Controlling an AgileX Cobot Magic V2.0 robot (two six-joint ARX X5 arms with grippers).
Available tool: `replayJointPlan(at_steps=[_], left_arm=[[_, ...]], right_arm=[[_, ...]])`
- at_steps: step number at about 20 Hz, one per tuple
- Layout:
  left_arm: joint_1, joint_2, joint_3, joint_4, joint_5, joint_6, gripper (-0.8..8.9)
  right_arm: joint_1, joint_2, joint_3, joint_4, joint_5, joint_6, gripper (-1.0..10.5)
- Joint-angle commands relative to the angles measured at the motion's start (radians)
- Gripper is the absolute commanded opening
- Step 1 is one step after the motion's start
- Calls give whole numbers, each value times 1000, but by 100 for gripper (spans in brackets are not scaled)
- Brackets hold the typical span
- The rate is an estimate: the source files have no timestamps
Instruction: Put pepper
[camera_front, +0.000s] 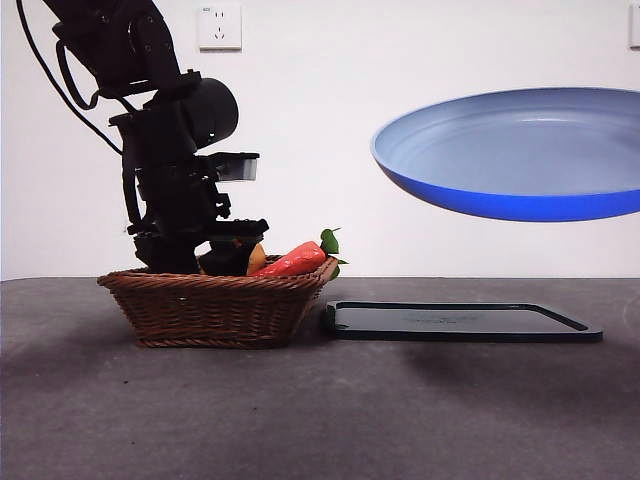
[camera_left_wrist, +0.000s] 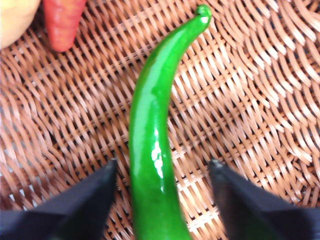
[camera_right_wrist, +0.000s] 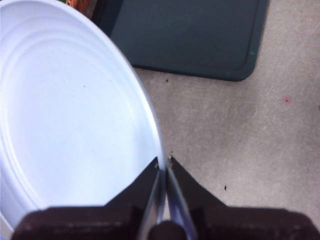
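Inside the wicker basket (camera_front: 215, 305), the left gripper (camera_left_wrist: 162, 172) is seen parted astride the pepper (camera_left_wrist: 152, 150), whose long axis runs straight away between the jaws; farther off, the blue plate (camera_front: 520, 150) is pinched by the right gripper (camera_right_wrist: 164, 167).

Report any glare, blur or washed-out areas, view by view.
Left wrist view: white glare streaks on the glossy green pepper, slight softness throughout, left gripper open astride it. Right wrist view: pale blue plate overexposed nearly white, right gripper shut on its rim. Front view: sharp; soft shadows under the brown wicker basket.
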Motion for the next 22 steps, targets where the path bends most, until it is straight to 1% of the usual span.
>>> replayJointPlan(at_steps=[1, 6, 12, 15, 17, 19, 22], left_arm=[[-8, 21, 20, 1, -2, 6, 207], [-8, 21, 20, -7, 0, -1, 121], [-8, 3, 22, 13, 2, -1, 110], [-8, -43, 22, 12, 4, -1, 110], [-11, -90, 22, 6, 11, -9, 111], [-17, -150, 22, -1, 40, -28, 111], [-45, -256, 22, -33, 144, -47, 111]], right_arm=[[2, 6, 16, 17, -4, 10, 5], [2, 6, 16, 18, -4, 10, 5], [2, 6, 16, 21, -3, 11, 5], [1, 8, 16, 22, -2, 16, 5], [1, 21, 16, 38, -2, 34, 5], [1, 53, 16, 55, -4, 67, 5], [2, 140, 16, 87, -13, 109, 5]])
